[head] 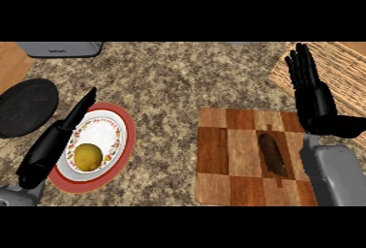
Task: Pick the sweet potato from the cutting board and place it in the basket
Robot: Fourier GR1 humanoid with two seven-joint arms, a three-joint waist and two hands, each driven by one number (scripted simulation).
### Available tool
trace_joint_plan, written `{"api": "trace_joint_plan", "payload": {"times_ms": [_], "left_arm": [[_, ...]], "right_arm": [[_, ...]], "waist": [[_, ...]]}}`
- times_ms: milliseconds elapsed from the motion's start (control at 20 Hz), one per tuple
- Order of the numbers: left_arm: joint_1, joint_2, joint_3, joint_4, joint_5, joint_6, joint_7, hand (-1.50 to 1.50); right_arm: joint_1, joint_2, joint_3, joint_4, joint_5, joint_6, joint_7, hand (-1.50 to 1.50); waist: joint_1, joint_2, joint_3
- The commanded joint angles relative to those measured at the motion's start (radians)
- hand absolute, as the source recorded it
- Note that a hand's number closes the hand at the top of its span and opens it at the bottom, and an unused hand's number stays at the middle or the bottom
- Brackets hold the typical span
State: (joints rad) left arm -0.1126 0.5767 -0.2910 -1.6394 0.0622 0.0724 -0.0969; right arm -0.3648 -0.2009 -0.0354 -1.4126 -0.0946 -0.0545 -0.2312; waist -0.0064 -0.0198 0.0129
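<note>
Sweet potato [272, 154], dark brown, long and tapered: lies lengthwise on the right half of the checkered wooden cutting board [243, 167]. Judged stiff, moderately heavy and dry-skinned, not fragile, though it may roll on its rounded sides. It is best taken across the thicker middle, with fingers on one long side and thumb on the other. Position: back from the right hand [314, 99] toward its wrist and slightly to its left, just beside the grey forearm and untouched; far off to the right of the left hand [53, 143]. Other entries, left to right. Black round disc [27, 107], flat, to the left of the left hand's fingers. Left hand, fingers straight and holding nothing, stretched over the left edge of a red-rimmed white plate [129, 140]. Yellow round fruit [88, 157] on that plate, just right of the left palm. Grey appliance [61, 48], ahead of the left hand at the counter's far edge. Right hand, fingers straight and holding nothing, pointing away from the robot. Woven straw-coloured basket [346, 63], under and to the right of those fingertips, ahead of the sweet potato.
</note>
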Motion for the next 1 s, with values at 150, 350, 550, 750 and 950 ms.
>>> {"api": "trace_joint_plan", "payload": {"times_ms": [150,350,550,750,950], "left_arm": [[-0.019,-0.059,0.086,0.097,0.053,0.077,0.158,0.00],[0.017,-0.100,0.101,0.160,0.103,0.095,0.215,0.00],[-0.039,-0.150,0.098,0.207,0.074,0.155,0.289,0.00],[-0.080,-0.144,0.119,0.239,0.091,0.131,0.316,0.00],[-0.027,-0.133,0.127,0.244,0.096,0.122,0.280,0.00]], "right_arm": [[0.011,-0.155,0.023,0.118,-0.129,0.380,-0.005,1.50],[0.044,-0.136,0.180,0.015,-0.119,0.627,-0.246,1.50],[0.204,-0.099,0.257,-0.093,0.162,0.432,-0.477,-1.50],[0.204,-0.147,0.260,-0.247,0.308,0.254,-0.257,-1.50],[0.139,-0.383,0.185,-0.283,0.512,0.240,-0.121,-1.50]], "waist": [[0.019,0.033,-0.010],[0.026,0.033,-0.006],[-0.016,0.019,-0.011],[-0.028,0.011,-0.015],[-0.032,0.003,-0.020]]}}
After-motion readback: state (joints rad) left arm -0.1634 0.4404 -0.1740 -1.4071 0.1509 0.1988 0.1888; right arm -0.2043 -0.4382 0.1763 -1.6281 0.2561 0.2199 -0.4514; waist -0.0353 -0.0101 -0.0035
